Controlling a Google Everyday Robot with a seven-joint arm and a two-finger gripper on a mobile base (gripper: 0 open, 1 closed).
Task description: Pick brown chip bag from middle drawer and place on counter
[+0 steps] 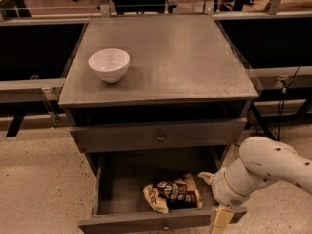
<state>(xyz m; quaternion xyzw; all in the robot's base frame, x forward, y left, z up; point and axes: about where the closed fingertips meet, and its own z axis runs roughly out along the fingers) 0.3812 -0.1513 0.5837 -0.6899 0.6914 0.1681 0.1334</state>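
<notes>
The brown chip bag (173,194) lies flat in the front right part of the open middle drawer (122,182), dark brown with tan ends. The drawer's front panel runs along the bottom edge of the view. My gripper (209,202) hangs from the white arm (265,167) at the drawer's right front corner, just right of the bag and not touching it. Its cream fingers (205,177) stand spread apart, open and empty. The grey counter (170,57) is above the drawers.
A white bowl (109,64) stands on the counter's left side. The upper drawer (160,136) is closed, with a round knob. Dark rails and cabinets flank both sides. A speckled floor surrounds the cabinet, and cables hang at the right.
</notes>
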